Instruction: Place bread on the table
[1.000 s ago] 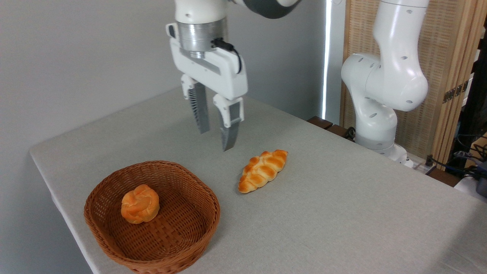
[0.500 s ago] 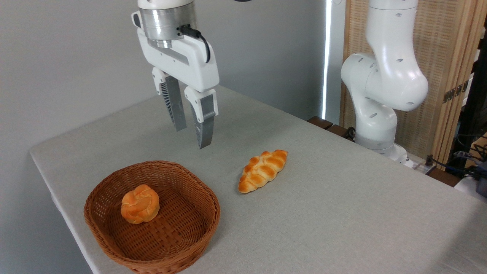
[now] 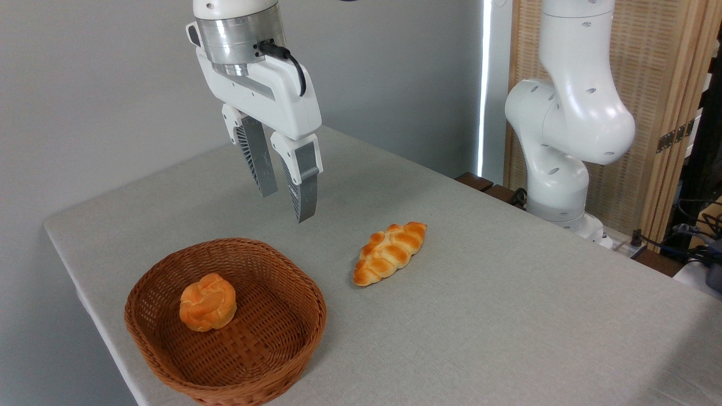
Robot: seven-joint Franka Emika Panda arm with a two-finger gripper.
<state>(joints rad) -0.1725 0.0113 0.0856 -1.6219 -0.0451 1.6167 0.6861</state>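
Your bread (image 3: 390, 253) lies on the bench (image 3: 507, 316), at about 2 o'clock from the basket (image 3: 225, 321). The gripper (image 3: 285, 207) hangs above with its fingers (image 3: 304, 192) wide apart, empty. The loaf looks light and soft; grip across its middle, gently.

A golden-orange braided loaf (image 3: 390, 253) with paler seams is seen on a light grey-beige cloth table (image 3: 507, 316). A brown woven wicker basket (image 3: 169, 361) is shown holding an orange knotted bun (image 3: 207, 301). The white gripper (image 3: 286, 207) is fitted with grey ribbed fingers (image 3: 260, 166).
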